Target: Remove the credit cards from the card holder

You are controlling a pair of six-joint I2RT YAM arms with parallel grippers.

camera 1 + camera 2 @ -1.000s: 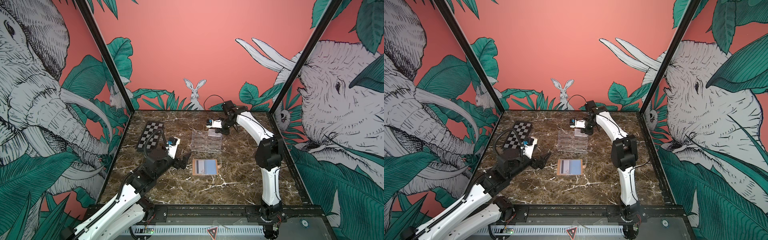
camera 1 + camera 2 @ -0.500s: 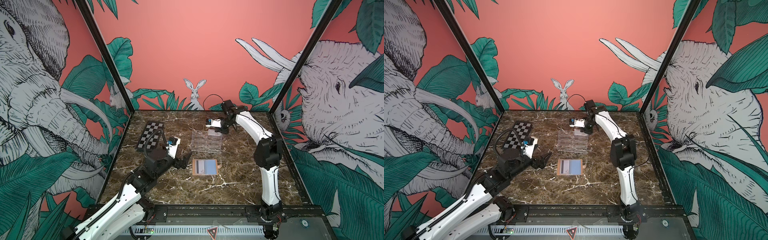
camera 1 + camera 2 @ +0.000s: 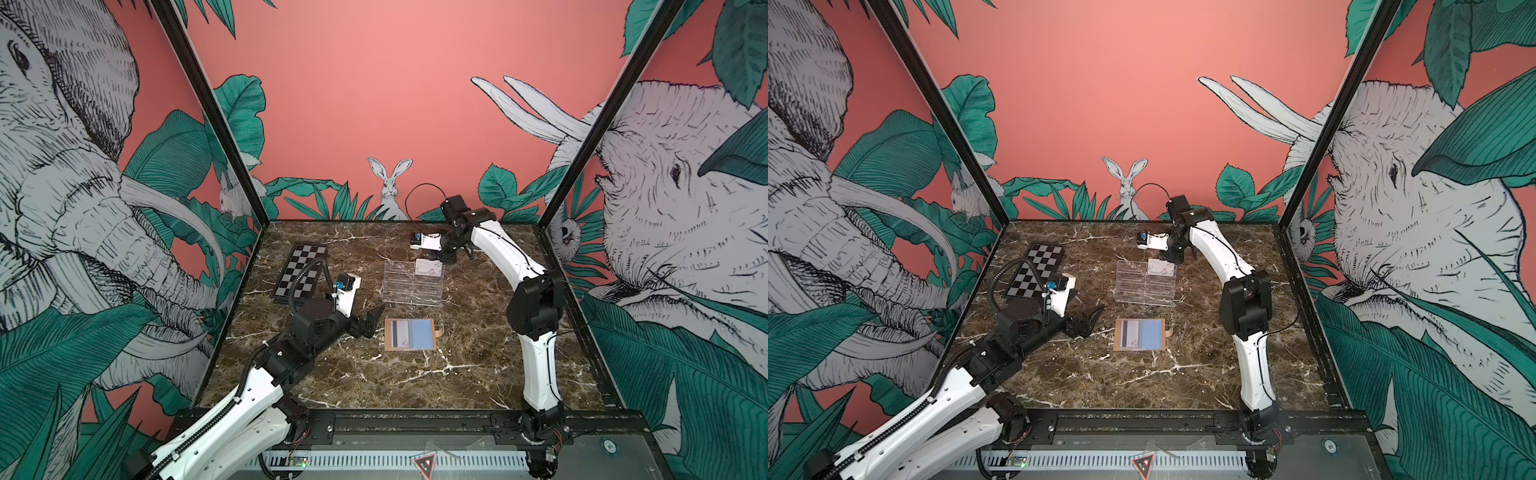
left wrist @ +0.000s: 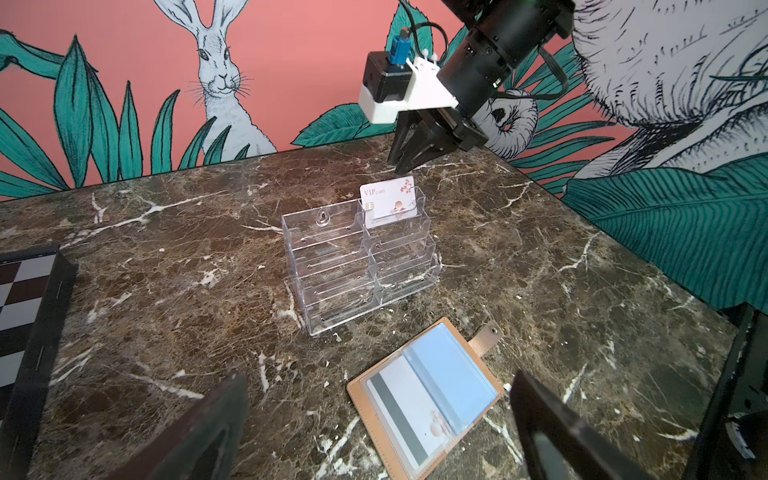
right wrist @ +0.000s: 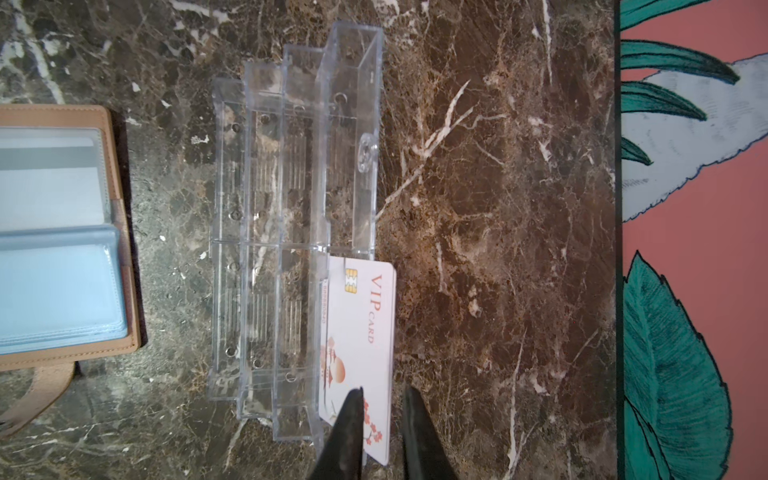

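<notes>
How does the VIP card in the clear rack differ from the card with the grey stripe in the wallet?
The VIP card stands upright in the top tier of the clear rack; the striped card lies flat in the open card holder. The VIP card shows its chip side, the striped card its stripe side. Both are whitish plastic.

Surface: dark brown marble tabletop [image 3: 478, 374] with white veins, walled by mural panels on three sides.
Left side: black-and-white chessboard [image 3: 300, 274], lying flat near the left wall.
Centre, toward the back: clear acrylic tiered rack [image 3: 411, 286], standing upright.
Centre, nearer the front: tan card holder [image 5: 54, 116], lying open with its sleeves up, apart from the rack.
</notes>
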